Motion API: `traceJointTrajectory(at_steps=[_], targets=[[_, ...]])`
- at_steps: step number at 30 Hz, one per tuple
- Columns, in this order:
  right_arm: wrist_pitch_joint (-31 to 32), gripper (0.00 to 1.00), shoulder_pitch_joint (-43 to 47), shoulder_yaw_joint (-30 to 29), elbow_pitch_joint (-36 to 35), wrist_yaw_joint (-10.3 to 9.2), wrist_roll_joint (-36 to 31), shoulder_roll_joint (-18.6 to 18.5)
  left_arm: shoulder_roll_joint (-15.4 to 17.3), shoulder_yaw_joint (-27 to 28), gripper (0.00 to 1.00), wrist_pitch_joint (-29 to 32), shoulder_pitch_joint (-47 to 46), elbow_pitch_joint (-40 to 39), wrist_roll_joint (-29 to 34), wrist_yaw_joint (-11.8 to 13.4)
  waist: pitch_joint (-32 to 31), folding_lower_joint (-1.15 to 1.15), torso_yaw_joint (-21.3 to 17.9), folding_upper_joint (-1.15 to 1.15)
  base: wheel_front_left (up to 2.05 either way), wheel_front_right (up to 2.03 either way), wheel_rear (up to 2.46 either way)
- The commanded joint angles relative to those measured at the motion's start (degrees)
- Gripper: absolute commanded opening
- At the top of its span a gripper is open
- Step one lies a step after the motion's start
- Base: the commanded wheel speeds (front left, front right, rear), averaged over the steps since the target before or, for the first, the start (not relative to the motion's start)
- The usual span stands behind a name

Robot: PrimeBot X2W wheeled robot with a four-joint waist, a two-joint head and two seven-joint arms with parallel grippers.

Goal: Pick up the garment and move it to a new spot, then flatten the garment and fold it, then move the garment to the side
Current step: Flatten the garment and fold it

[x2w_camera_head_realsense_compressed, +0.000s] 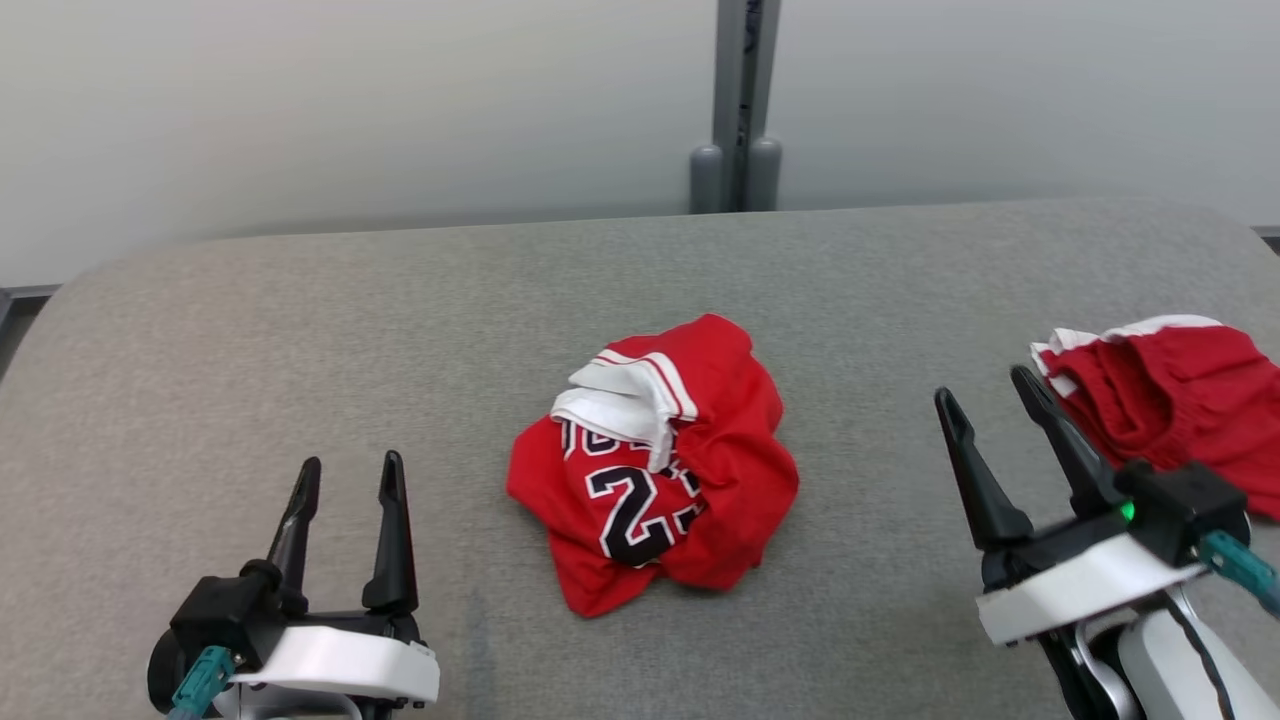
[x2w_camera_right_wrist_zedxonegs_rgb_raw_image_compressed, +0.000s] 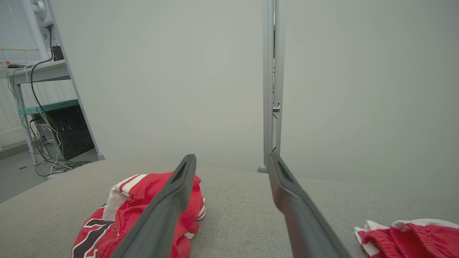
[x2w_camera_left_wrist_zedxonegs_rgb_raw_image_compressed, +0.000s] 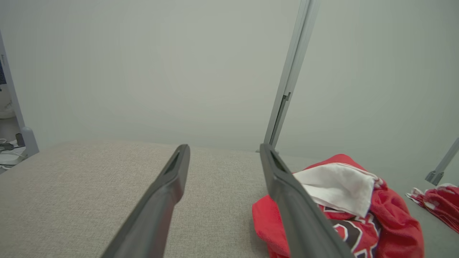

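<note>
garment [x2w_camera_head_realsense_compressed: 655, 470]: red jersey, crumpled heap mid counter [x2w_camera_head_realsense_compressed: 300, 330], lying between both grippers
left gripper [x2w_camera_head_realsense_compressed: 351, 462]: wide open, empty, apart from heap
right gripper [x2w_camera_head_realsense_compressed: 983, 384]: wide open, empty, near second red garment [x2w_camera_head_realsense_compressed: 1170, 385]
done: nothing, by the look of it
left: pick up, move, flatten, fold, set aside

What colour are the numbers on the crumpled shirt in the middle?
Black with white edging, on the red shirt. The head view shows them best.

Pale wall [x2w_camera_head_realsense_compressed: 400, 100], grey post [x2w_camera_head_realsense_compressed: 740, 100], grey table [x2w_camera_head_realsense_compressed: 300, 350]
</note>
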Motion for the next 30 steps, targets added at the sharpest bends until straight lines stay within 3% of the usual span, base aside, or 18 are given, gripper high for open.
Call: traceJointTrajectory(at_steps=[1, 7, 17, 22, 27, 28, 29, 30], targets=[[-0.1, 1.00, -3.0, 2.4, 1.0, 0.01, 0.9, -1.4, 0.1, -0.4, 1.00, -0.1, -0.8, 0.5, -0.7, -0.2, -0.6, 0.00, 2.6, 0.00, 0.00, 0.00, 0.00], [5.4, 1.00, -10.8, 9.9, 4.9, 0.01, 4.4, -2.9, 0.1, -2.3, 1.00, -0.1, -0.6, 0.9, -3.2, 0.7, -1.0, 0.00, 7.3, 0.00, 0.00, 0.00, 0.00], [21.0, 1.00, -23.9, 19.3, 18.8, 0.01, 9.9, -0.8, 0.1, -4.7, 1.00, -0.1, -1.2, 0.9, -5.0, 1.9, -0.1, 0.00, 15.1, 0.00, 0.00, 0.00, 0.00], [31.3, 1.00, -28.9, 19.9, 28.1, 0.00, 8.6, 1.3, 0.1, -5.0, 1.00, -0.1, -1.4, 0.8, -5.3, 2.1, 0.4, 0.00, 16.7, 0.00, 0.00, 0.00, 0.00], [36.0, 1.00, -30.2, 17.1, 33.4, 0.00, 6.8, 3.2, 0.1, -4.9, 1.00, -0.1, -1.3, 0.7, -5.3, 2.4, 0.5, 0.00, 16.8, 0.00, 0.00, 0.00, 0.00], [35.9, 0.44, -30.1, 17.1, 33.5, 0.00, 6.4, 3.6, 0.1, -4.8, 1.00, -0.1, -1.3, 0.7, -5.3, 2.4, 0.5, 0.00, 16.7, 0.00, 0.00, 0.00, 0.00], [35.8, 0.07, -30.0, 17.1, 33.4, 0.00, 6.1, 3.8, 0.1, -4.7, 1.00, -0.1, -1.2, 0.6, -5.2, 2.5, 0.6, 0.00, 16.5, 0.00, 0.00, 0.00, 0.00], [35.3, 0.00, -29.9, 16.9, 33.3, 0.01, 5.7, 3.7, 0.1, -4.6, 1.00, -0.1, -1.2, 0.6, -5.1, 2.5, 0.7, 0.00, 16.2, 0.00, 0.00, 0.00, 0.00]])
